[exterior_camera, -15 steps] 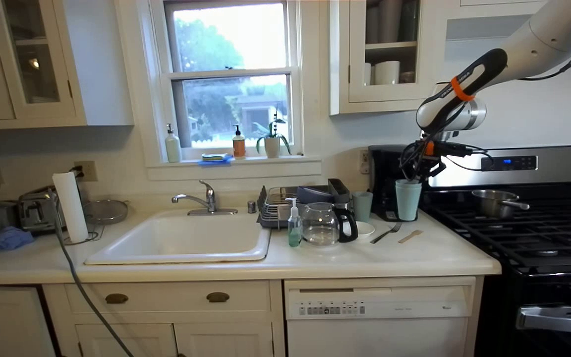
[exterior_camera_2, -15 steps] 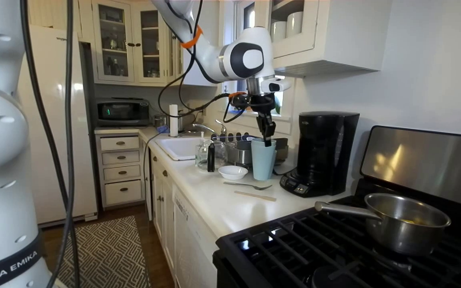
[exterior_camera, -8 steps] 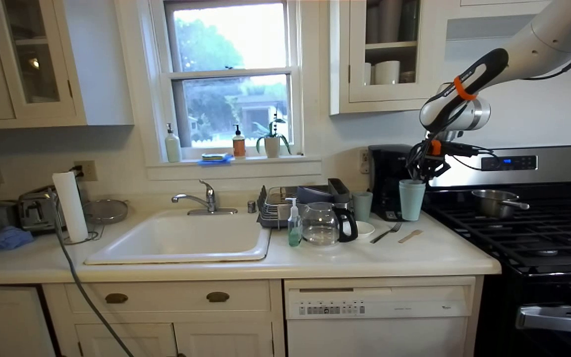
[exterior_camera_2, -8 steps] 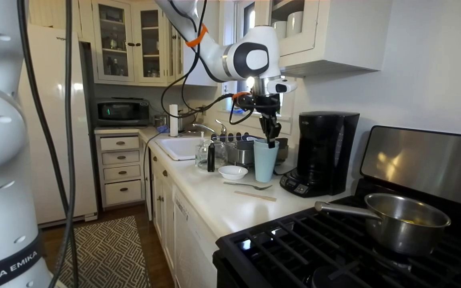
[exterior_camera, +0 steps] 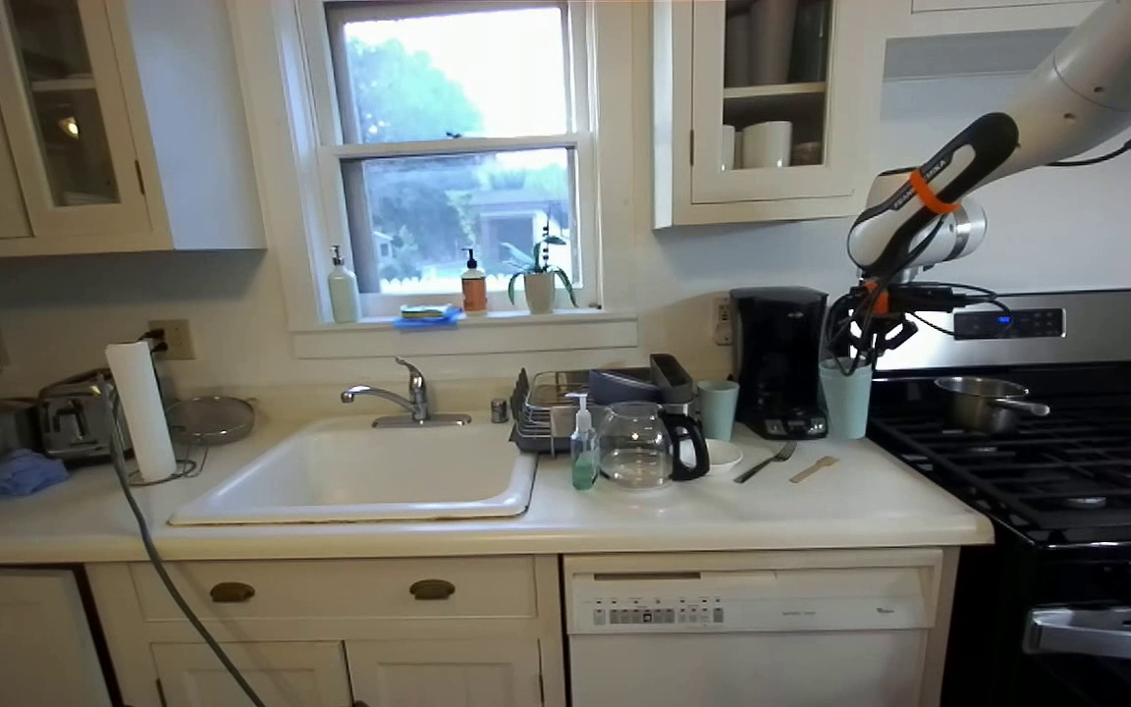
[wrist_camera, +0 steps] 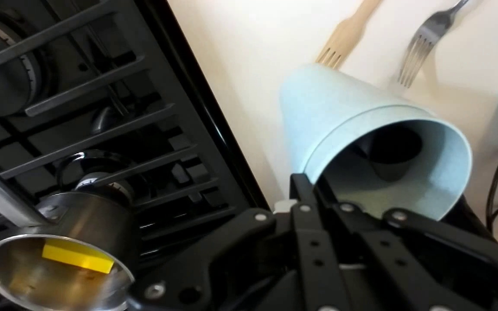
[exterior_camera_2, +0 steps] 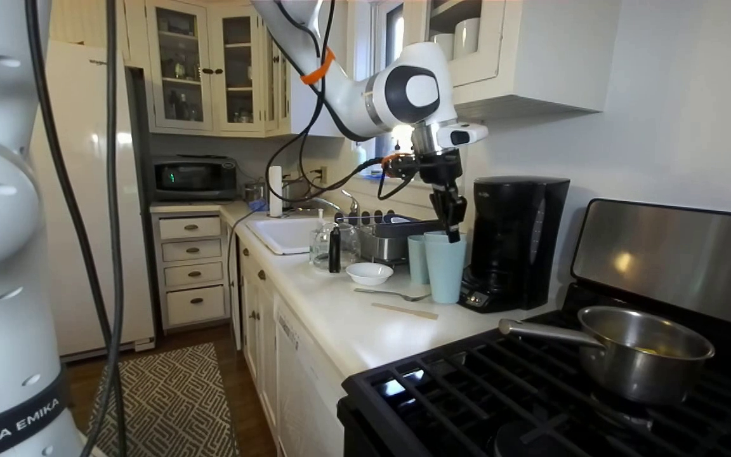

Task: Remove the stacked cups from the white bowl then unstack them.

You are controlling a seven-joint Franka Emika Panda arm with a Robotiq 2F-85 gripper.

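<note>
Stacked cups [exterior_camera: 846, 407] were upright at four o'clock from the coffee maker [exterior_camera: 777, 344], just beside it, in an exterior view, with a lone cup [exterior_camera: 718, 410] at nine o'clock from them. In an exterior view the white bowl [exterior_camera_2: 369, 278] lay near the cups but apart, at nine o'clock from them, and the metal fork [exterior_camera_2: 397, 294] at eight; I could not tell whether the cups' base touched the counter [exterior_camera_2: 353, 336]. In the wrist view the gripper [wrist_camera: 312, 181] pinched the cups' wall, one finger [wrist_camera: 302, 190] outside the rim and one inside, with the saucepan [wrist_camera: 97, 216] at eight o'clock from the view's middle.
</note>
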